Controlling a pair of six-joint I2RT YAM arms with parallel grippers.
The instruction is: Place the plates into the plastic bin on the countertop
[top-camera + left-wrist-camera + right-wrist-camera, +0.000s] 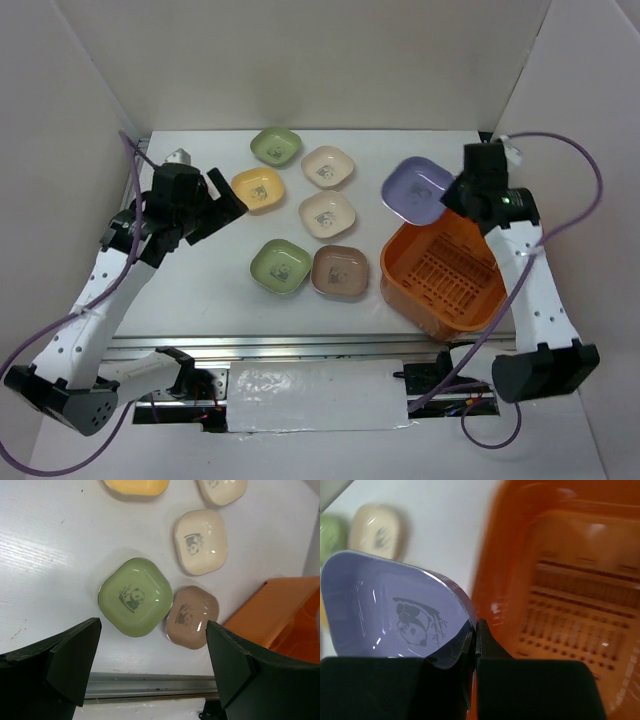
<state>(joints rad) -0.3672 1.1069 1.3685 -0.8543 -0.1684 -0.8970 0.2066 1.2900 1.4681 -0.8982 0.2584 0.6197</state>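
Observation:
My right gripper is shut on the rim of a lilac plate, held in the air at the far left edge of the orange plastic bin. In the right wrist view the lilac plate sits left of the pinched fingers, with the bin's slotted floor to the right. Several plates lie on the white countertop: green, yellow, two cream, green and brown. My left gripper is open and empty beside the yellow plate.
A metal rail runs along the countertop's near edge. White walls enclose the left, far and right sides. In the left wrist view the green plate and brown plate lie ahead of the open fingers, with the bin's corner at right.

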